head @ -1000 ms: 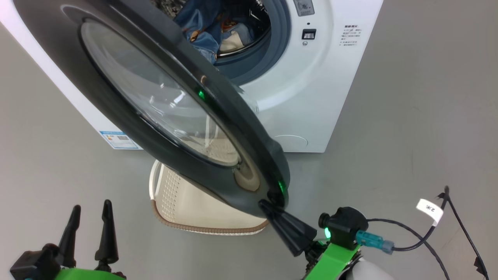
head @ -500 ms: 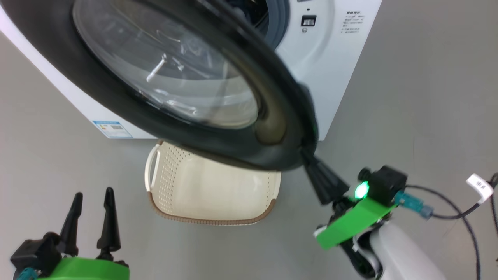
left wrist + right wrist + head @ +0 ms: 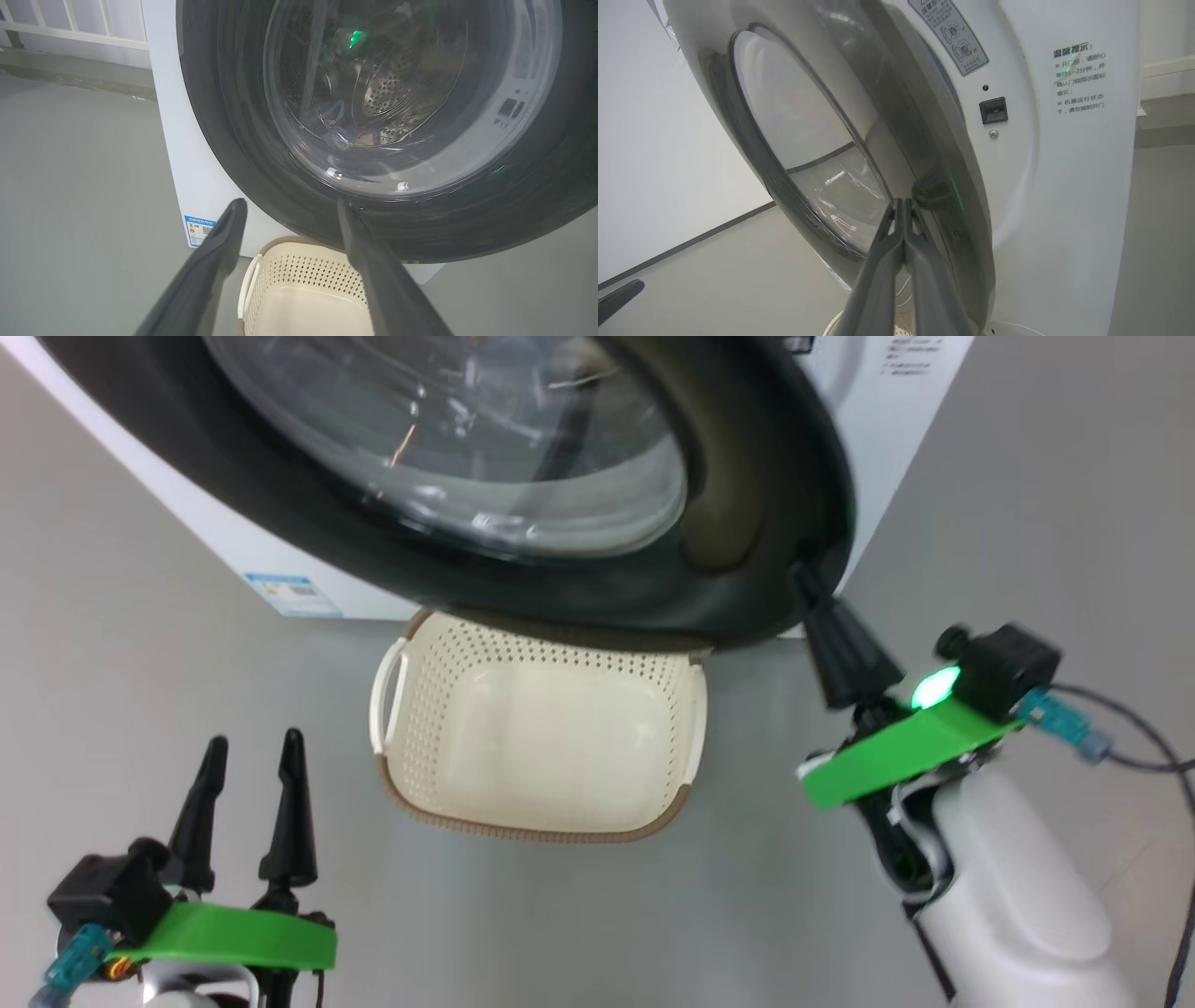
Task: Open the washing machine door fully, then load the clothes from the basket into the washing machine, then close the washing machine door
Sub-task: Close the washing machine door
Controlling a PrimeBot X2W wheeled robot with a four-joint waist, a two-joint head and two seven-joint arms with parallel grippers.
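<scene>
Nearest us, well out from the big white boxy front-loading washing machine point(image 3: 896, 420), our left tool point(image 3: 254, 739) hangs over the grey floor point(image 3: 140, 709) with its two long dark fingers spread apart and nothing between them. Closer to the machine, just before its foot, the small rectangular cream-white perforated plastic basket point(image 3: 523, 829) with its brown woven-look rim stands on the floor, its far edge tucked under the door. To the right of that, our right tool point(image 3: 803, 574) has its fingers pressed together into one point, and the tips meet the outer right edge of the large round washing machine door point(image 3: 560, 588) with its wide glossy black rim and bulging clear glass window. From the right wrist, the door stands at a narrow angle to the machine's white front. Low on that front, at its left corner, sits a small blue label sticker point(image 3: 289, 595). Farthest in, through the glass, we see a bit of the soft blue clothes point(image 3: 337, 133) with orange print, lying in the steel drum.
</scene>
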